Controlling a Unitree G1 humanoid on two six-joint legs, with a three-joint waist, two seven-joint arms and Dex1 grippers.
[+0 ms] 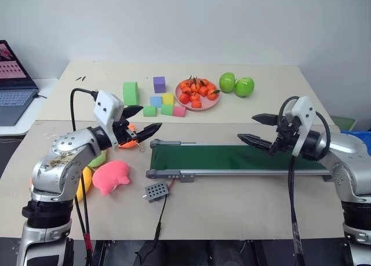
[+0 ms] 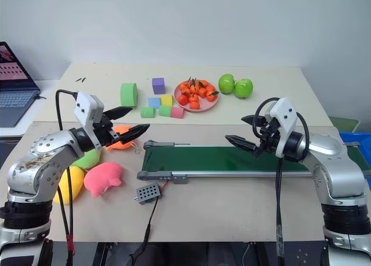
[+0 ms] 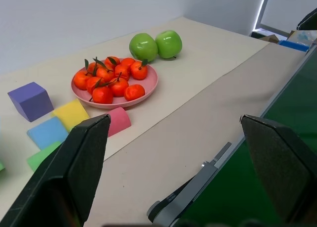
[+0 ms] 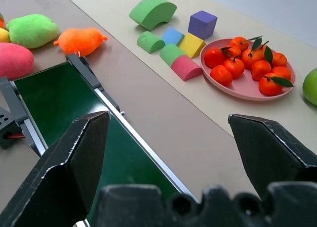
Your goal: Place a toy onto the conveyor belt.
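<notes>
The toy (image 1: 128, 141), a rounded orange plush with a small metal ring beside it, lies on the table just left of the conveyor belt's end; my left arm partly covers it. It also shows as an orange plush (image 4: 81, 40) in the right wrist view. The conveyor belt (image 1: 232, 157) is a long dark green strip in a grey frame across the table's middle. My left gripper (image 1: 148, 118) hovers open and empty above the toy, pointing toward the belt's left end. My right gripper (image 1: 248, 127) hangs open and empty over the belt's right half.
Pink (image 1: 111, 176), green (image 1: 98, 160) and yellow (image 1: 87, 180) plushes lie at the front left. A small grey box (image 1: 156, 190) with a cable sits before the belt. Behind are foam blocks (image 1: 155, 101), a plate of tangerines (image 1: 197, 93), two green apples (image 1: 236, 84) and a laptop (image 1: 13, 83).
</notes>
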